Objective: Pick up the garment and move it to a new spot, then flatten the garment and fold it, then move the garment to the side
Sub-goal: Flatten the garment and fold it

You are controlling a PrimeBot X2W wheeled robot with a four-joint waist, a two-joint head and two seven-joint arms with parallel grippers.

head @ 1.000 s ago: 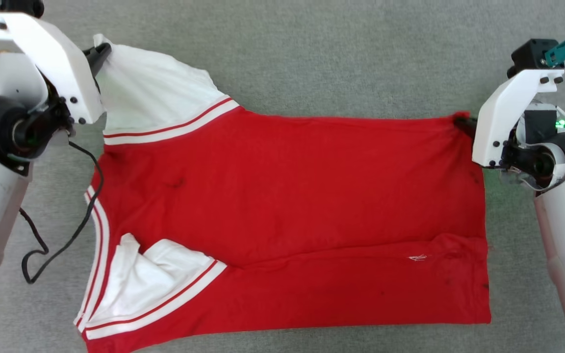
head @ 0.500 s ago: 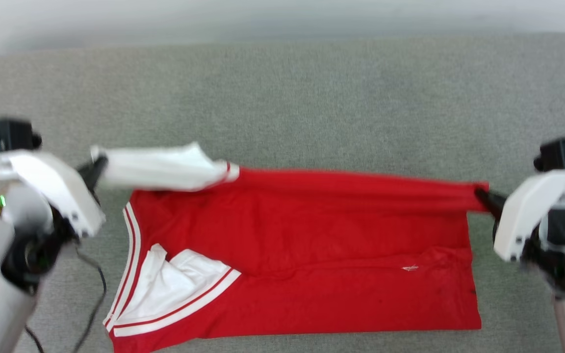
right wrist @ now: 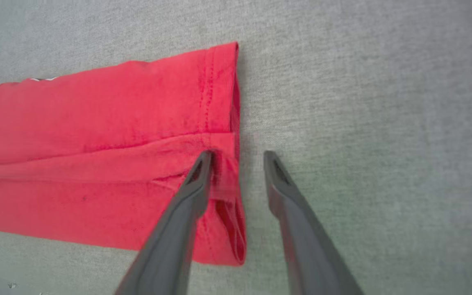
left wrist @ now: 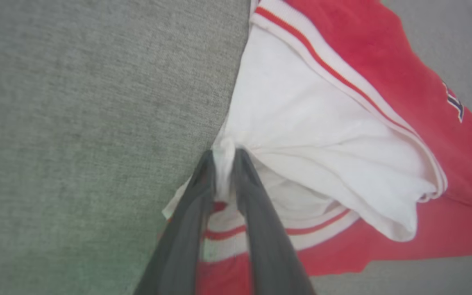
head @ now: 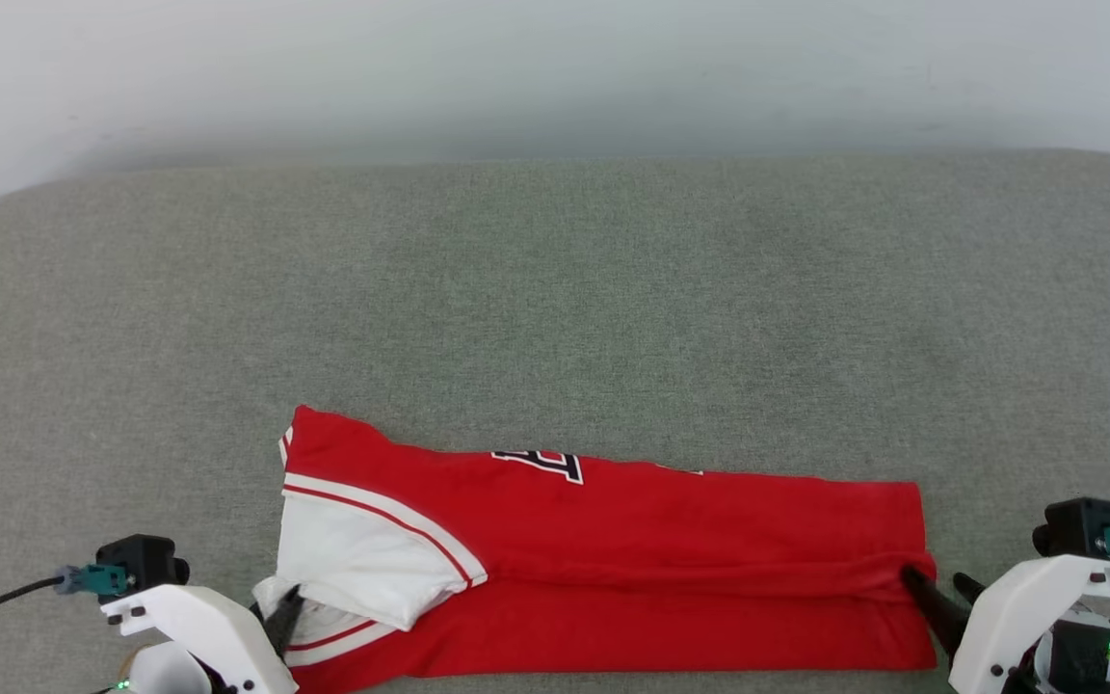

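Grey woven upholstery [head: 555, 289] spreads across most of my head view, a broad padded surface with rounded far corners and a pale blank background [head: 555, 77] beyond it. On its near edge lies the garment [head: 661, 540], folded lengthwise into a long red band running left to right. The folded-over layer lies on top, and its edge forms a crease along the middle. At the left end a white sleeve [head: 362, 559] with red-and-white striped trim lies loosely rumpled on top of the red. A sliver of black, white-outlined print [head: 541, 465] peeks out along the far edge. My left gripper [left wrist: 223, 157] sits at the near left corner, fingers close together and pinching a bunch of white sleeve cloth between the tips. My right gripper [right wrist: 236, 157] is at the near right end, jaws released and spread: one finger rests on the red hem, the other over bare upholstery just beside it
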